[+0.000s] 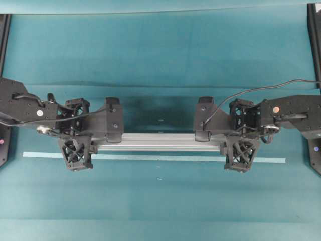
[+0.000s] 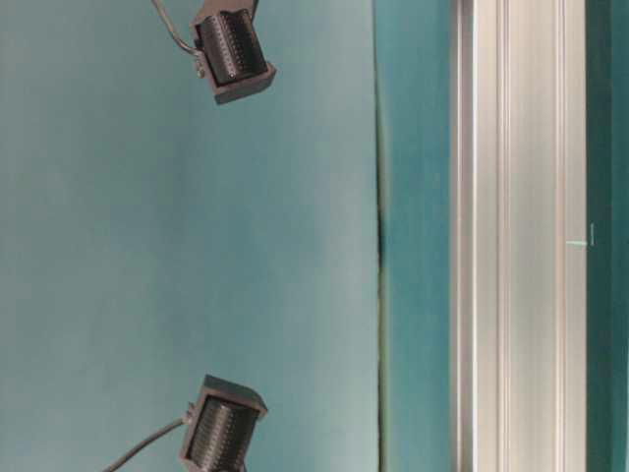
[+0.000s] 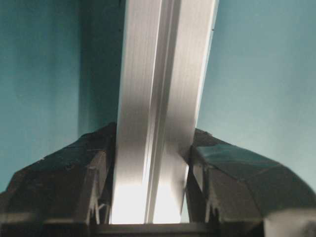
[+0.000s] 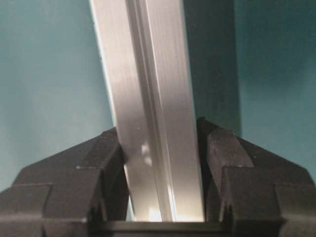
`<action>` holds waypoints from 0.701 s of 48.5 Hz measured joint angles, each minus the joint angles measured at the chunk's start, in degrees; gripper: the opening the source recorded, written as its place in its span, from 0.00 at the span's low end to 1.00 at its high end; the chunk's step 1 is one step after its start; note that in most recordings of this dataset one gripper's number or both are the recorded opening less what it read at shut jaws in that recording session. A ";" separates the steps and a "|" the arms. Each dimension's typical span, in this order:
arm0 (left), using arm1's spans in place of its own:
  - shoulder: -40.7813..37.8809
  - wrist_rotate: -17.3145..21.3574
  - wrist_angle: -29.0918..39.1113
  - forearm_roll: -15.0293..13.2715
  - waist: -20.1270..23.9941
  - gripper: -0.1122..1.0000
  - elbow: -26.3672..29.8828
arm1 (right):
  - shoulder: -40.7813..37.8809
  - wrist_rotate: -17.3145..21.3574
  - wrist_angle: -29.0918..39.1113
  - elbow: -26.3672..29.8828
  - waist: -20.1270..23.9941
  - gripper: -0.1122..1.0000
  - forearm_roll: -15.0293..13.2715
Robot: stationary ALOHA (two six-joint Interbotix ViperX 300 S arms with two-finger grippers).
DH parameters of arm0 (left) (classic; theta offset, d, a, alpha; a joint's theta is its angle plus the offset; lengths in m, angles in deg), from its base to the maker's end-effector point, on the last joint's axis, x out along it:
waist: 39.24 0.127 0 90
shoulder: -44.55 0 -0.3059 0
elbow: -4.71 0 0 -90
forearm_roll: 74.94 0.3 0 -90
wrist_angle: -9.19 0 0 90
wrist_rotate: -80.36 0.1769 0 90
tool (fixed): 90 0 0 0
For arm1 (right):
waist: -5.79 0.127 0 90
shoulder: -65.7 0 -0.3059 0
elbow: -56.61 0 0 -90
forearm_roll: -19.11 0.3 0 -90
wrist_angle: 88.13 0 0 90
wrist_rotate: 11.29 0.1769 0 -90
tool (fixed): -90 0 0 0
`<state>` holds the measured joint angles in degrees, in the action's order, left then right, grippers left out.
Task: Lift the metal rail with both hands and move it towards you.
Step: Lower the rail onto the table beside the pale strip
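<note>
**Metal rail pinched at both ends, lying crosswise between the two arms**

Metal rail [image 1: 160, 141] is lying with its long axis running left to right across the middle of the tabletop [image 1: 160, 60], parallel to the near edge. Nearest that edge, a thin pale tape strip [image 1: 150, 157] is running the same way, just in front of the rail.

At the rail's left end, the left gripper [image 1: 95, 138] is pinching the bar across its width; the left wrist view is showing a black finger [image 3: 89, 168] pressing against each side of the grooved metal [image 3: 158, 98]. At the right end, the right gripper [image 1: 220, 138] is doing the same, its fingers [image 4: 98, 163] clamping the bar [image 4: 148, 98] from both flanks. Neither arm is nearer than the other: each is gripping its own end, roughly level across the table.

Judging by the dark shadow on the cloth behind the bar, the rail appears to be hanging off the surface, though the height cannot be told. Since the rail is lying square to the pull, both arms need to draw back evenly toward the near edge, or the bar will skew.
</note>
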<state>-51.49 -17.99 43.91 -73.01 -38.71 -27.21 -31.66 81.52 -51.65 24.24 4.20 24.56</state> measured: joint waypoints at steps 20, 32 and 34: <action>-0.70 -0.18 -3.16 0.09 -0.18 0.39 -1.67 | -0.26 0.97 -0.62 -0.35 0.88 0.47 0.26; -1.41 -0.18 -4.22 0.09 -0.18 0.39 -1.76 | -0.53 1.41 -1.05 -0.62 1.32 0.47 1.05; -1.58 -0.18 -4.31 0.09 -0.18 0.39 -1.76 | -0.62 1.49 -1.32 -0.70 1.41 0.47 1.05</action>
<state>-53.07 -18.17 39.60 -72.92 -38.89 -28.97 -32.27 83.01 -52.97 23.54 5.61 25.62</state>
